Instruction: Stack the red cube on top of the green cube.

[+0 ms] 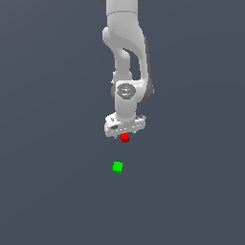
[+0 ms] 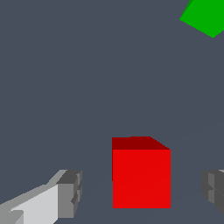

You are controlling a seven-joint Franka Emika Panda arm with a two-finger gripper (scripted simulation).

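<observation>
While our arm reaches down from the top of the exterior view, our end effector sits low over the red cube, which shows just under the white hand. From the wrist view we see our end effector spread wide, one grey fingertip on either side of the red cube and a clear gap between each pad and the cube's faces, so we are around it but not pinching it. We cannot tell from either view whether the fingertips reach the grey floor the cube rests on. The green cube lies apart from the red one, nearer the bottom of the exterior view and slightly toward that view's left, with bare floor between the two. In the wrist view only a corner of the green cube shows at the frame's edge, turned at an angle to the red cube's square face.
</observation>
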